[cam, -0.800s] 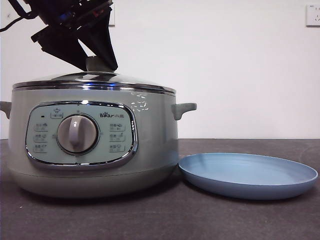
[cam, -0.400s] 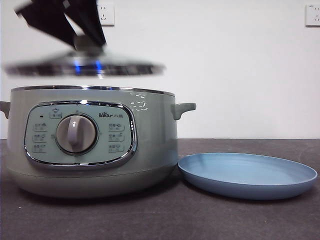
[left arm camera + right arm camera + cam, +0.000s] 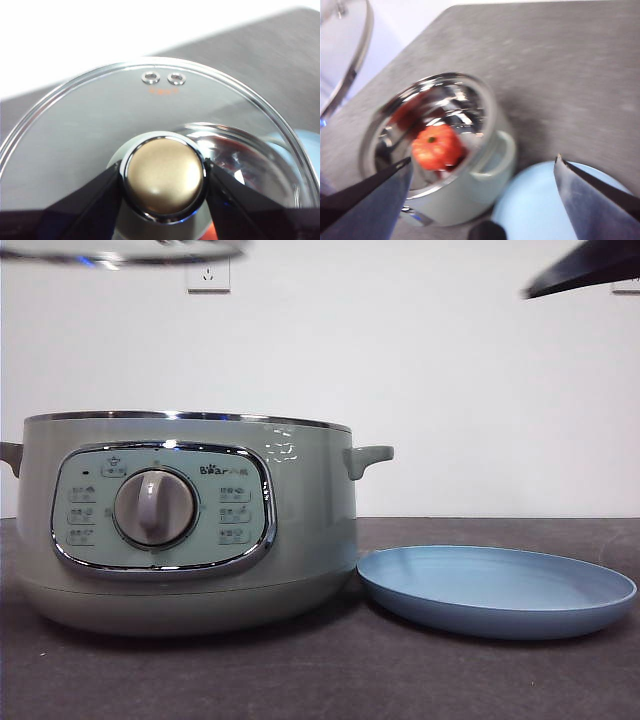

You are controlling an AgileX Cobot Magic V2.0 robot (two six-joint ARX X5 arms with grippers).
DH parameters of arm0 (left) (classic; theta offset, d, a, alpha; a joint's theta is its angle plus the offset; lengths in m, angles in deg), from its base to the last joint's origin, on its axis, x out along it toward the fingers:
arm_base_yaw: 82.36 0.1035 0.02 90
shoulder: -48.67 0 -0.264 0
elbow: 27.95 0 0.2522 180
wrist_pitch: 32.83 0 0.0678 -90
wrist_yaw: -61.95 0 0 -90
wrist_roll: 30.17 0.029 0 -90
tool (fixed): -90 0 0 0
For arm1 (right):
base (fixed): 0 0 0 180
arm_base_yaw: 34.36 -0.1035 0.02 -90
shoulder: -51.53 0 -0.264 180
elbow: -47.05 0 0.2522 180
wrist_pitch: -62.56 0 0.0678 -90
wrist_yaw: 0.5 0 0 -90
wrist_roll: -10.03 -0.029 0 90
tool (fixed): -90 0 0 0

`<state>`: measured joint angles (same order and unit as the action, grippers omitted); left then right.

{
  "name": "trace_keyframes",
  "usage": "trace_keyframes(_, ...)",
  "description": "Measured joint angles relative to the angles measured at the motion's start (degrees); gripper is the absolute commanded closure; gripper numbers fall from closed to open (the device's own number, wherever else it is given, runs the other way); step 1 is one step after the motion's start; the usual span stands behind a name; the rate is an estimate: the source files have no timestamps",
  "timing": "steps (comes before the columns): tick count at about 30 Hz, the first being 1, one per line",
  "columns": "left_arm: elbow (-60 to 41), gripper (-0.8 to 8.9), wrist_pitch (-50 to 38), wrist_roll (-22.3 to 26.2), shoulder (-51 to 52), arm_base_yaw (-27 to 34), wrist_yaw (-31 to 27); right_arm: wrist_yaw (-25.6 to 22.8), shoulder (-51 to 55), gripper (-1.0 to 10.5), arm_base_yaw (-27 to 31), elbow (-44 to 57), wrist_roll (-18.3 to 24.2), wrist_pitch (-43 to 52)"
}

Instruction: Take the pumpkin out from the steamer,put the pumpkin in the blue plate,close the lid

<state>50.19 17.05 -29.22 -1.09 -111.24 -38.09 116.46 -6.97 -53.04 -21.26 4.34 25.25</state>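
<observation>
The pale green steamer (image 3: 180, 520) stands uncovered at the left of the table. Inside it, the right wrist view shows the orange-red pumpkin (image 3: 437, 146) on the shiny pot floor. My left gripper (image 3: 164, 182) is shut on the knob of the glass lid (image 3: 100, 125), which hangs high above the pot's left side, at the top edge of the front view (image 3: 120, 252). My right gripper (image 3: 483, 159) is open and high above the pot and the blue plate (image 3: 535, 210), holding nothing. The plate (image 3: 495, 590) lies empty just right of the steamer.
The black tip of my right arm (image 3: 585, 268) shows at the top right corner of the front view. A white wall with sockets (image 3: 208, 276) stands behind the dark table (image 3: 320, 680). The steamer's side handle (image 3: 368, 457) juts toward the plate.
The lid rose off the steamer and climbed up and left to the top edge of the picture. A black arm tip came in at the top right.
</observation>
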Motion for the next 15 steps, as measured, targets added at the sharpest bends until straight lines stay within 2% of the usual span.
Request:
trace_keyframes(4, 0.0, 8.22, 2.4, 0.0, 5.31, 0.0, -5.31, -0.17, -6.86, 4.7, -7.04, -2.73, -0.35, 1.53)
trace_keyframes(10, 0.0, 8.22, 6.47, 0.11, 9.92, 0.0, -11.3, -1.27, -20.15, 4.7, -15.06, -14.27, 1.88, -4.52)
trace_keyframes(13, 0.0, 8.22, 7.85, 0.11, 11.5, 0.0, -12.92, -5.03, -26.88, 4.2, -18.43, -22.21, 4.57, -9.6)
trace_keyframes(15, 0.0, 8.22, 9.86, 0.13, 12.09, 0.0, -13.73, -9.49, -33.77, 4.0, -21.53, -30.73, 7.1, -15.74)
